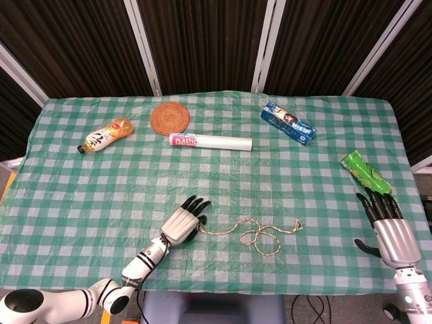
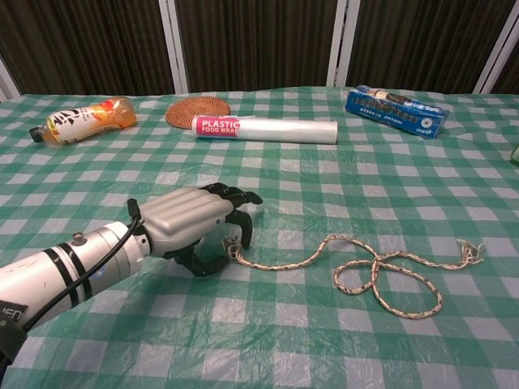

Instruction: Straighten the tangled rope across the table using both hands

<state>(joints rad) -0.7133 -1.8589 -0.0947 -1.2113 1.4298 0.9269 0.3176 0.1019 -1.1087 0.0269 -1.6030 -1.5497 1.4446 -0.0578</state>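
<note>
The beige rope (image 1: 260, 235) (image 2: 373, 271) lies near the front edge of the table, with a loose loop in its middle and frayed ends. My left hand (image 1: 183, 223) (image 2: 190, 223) arches over the rope's left end (image 2: 236, 254), fingertips (image 2: 246, 236) pointing down right beside it and the thumb underneath on the near side. Nothing shows the end clamped between them. My right hand (image 1: 395, 233) hovers near the table's right edge, fingers stretched out and apart, far from the rope's right end (image 1: 298, 225). The chest view does not show it.
At the back lie an orange drink bottle (image 1: 104, 136) (image 2: 81, 119), a round woven coaster (image 1: 169, 117) (image 2: 198, 110), a plastic wrap roll (image 1: 210, 141) (image 2: 263, 127) and a blue box (image 1: 289, 123) (image 2: 396, 110). A green packet (image 1: 365, 173) lies just beyond my right hand.
</note>
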